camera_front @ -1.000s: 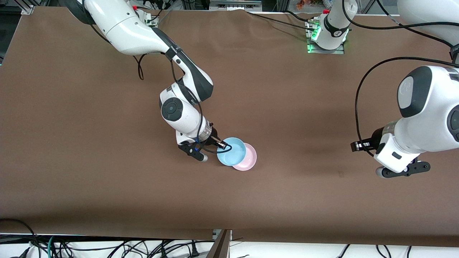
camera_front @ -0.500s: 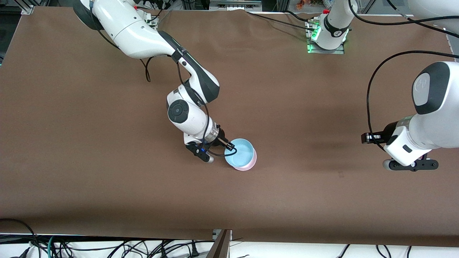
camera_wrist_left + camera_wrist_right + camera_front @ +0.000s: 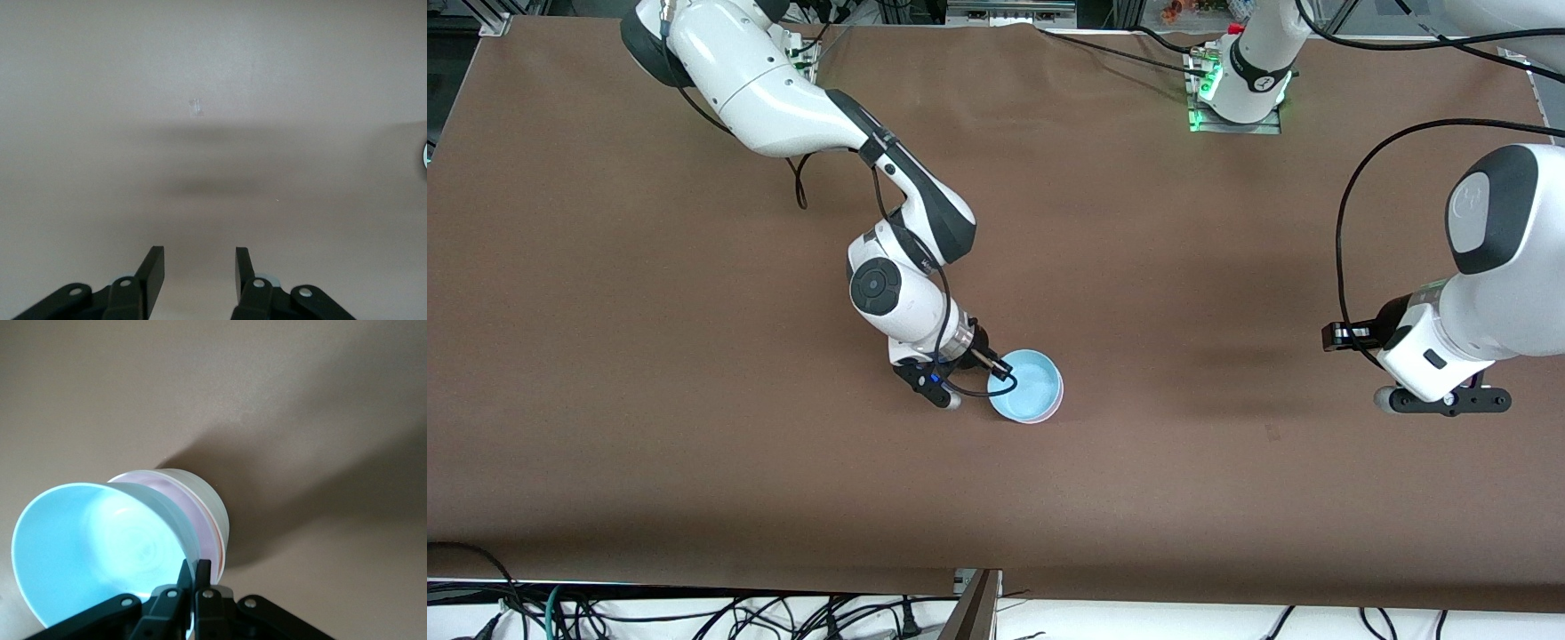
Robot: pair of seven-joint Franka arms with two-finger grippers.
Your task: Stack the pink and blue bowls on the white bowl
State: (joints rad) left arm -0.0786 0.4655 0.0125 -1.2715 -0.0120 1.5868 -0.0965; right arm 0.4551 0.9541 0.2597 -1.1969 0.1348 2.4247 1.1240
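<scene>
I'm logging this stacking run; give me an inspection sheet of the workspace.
Surface: brown table, bare around the stack.
Job's things: blue bowl over the pink bowl, which sits in the white bowl.
Clutter: nothing seen.
Grippers: right gripper shut on the blue bowl's rim; left gripper open over bare table, waiting.
Cables: black cables on both arms.
Surroundings: cables below the table's near edge.

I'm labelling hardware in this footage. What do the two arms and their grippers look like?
Both arms are glossy white with dark grey joint covers and looping black cables. The right gripper and left gripper have black fingers. A green light glows at the left arm's base.
</scene>
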